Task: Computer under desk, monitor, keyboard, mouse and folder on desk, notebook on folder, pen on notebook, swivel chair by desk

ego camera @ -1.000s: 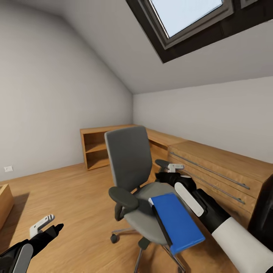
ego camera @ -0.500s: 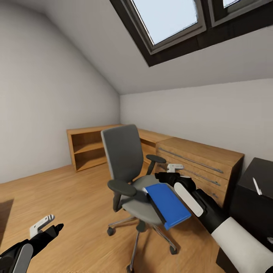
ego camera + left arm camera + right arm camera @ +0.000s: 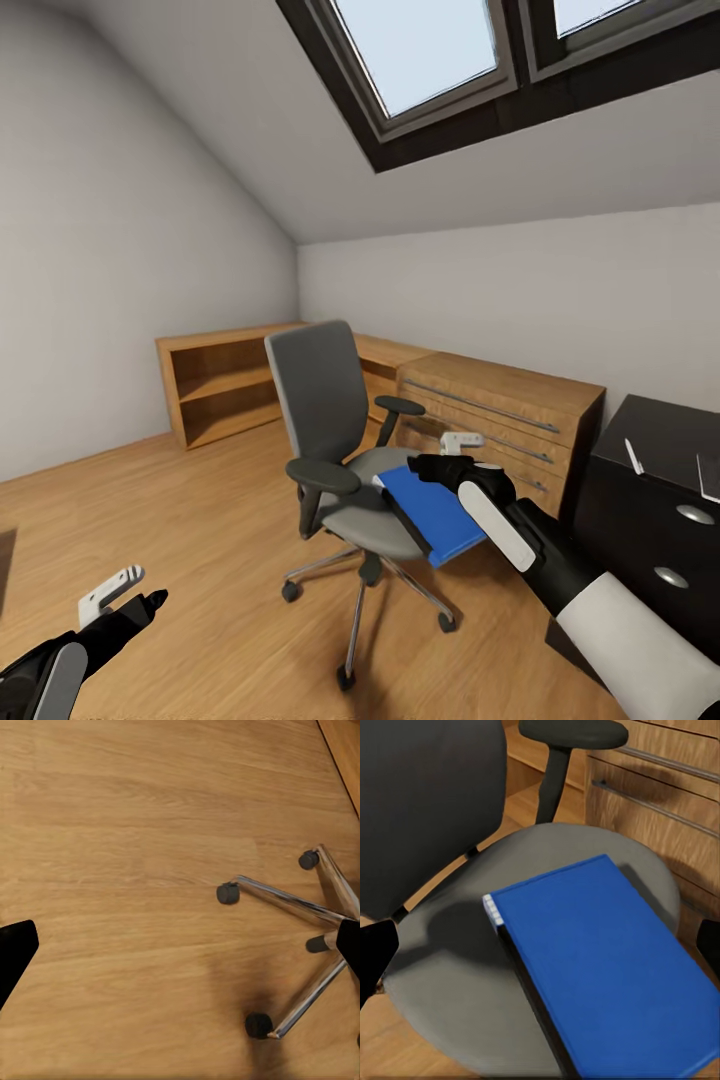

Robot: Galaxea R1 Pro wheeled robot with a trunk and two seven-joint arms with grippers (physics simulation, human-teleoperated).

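Flat bright-blue folder [image 3: 432,512] on grey swivel chair [image 3: 350,470] seat, just beside right claw [image 3: 440,455], nearer arm; claw opening: cannot tell

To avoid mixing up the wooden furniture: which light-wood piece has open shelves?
The shelving unit by the far left wall: open compartments. The drawer chest behind the swivel chair has closed fronts with bar handles.

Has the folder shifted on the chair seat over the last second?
No. The folder lies across the same front corner of the swivel chair seat as before; the camera moved instead.
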